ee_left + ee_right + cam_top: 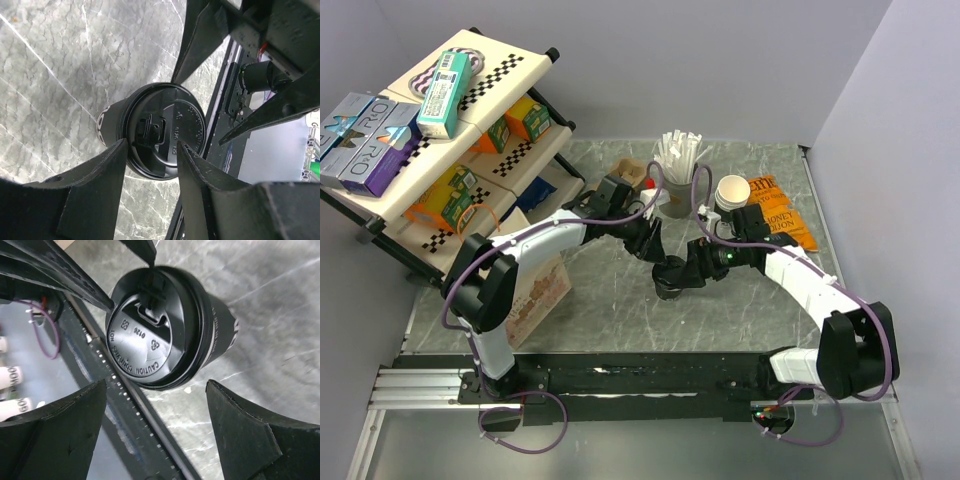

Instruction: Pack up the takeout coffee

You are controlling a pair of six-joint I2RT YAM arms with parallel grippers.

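Note:
The takeout coffee (669, 287) is a dark brown paper cup with a round black lid, standing on the marble table near the middle. In the left wrist view the coffee (165, 120) sits just past my left gripper (151, 145), which is open, with its fingertips over the lid's near edge. In the right wrist view the coffee (155, 335) lies ahead of my right gripper (156, 385), which is wide open and apart from the cup. From above, the left gripper (655, 252) and the right gripper (686, 272) meet over the cup from either side.
A brown paper bag (535, 290) stands by the left arm. A tilted rack of boxes (440, 130) fills the left. A cup of white straws (678, 165), white paper cups (732, 192) and orange packets (782, 215) stand at the back. A black rail (640, 375) runs along the near edge.

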